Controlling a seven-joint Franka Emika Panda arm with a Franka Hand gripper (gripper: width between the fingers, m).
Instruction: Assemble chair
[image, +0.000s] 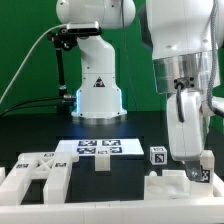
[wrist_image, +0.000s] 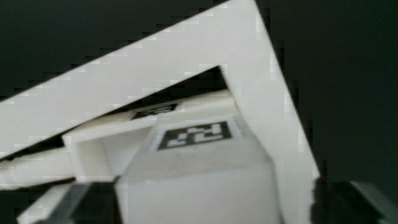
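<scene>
My gripper (image: 196, 172) hangs low over the table at the exterior view's right, its fingers straddling a white chair part (image: 168, 186) that rests there. In the wrist view this tagged white part (wrist_image: 196, 133) fills the lower middle of the picture. Its body runs down between my two dark fingertips (wrist_image: 68, 205), with a gap showing on the right side. The jaws stand wide around it. More white chair parts (image: 35, 176) lie at the front left. A small white block (image: 101, 161) stands near the middle.
The marker board (image: 100, 147) lies flat at mid table. A small tagged cube (image: 157, 155) stands just to the left of my gripper. The arm's base (image: 98, 95) stands behind the board, with a black cable to its left.
</scene>
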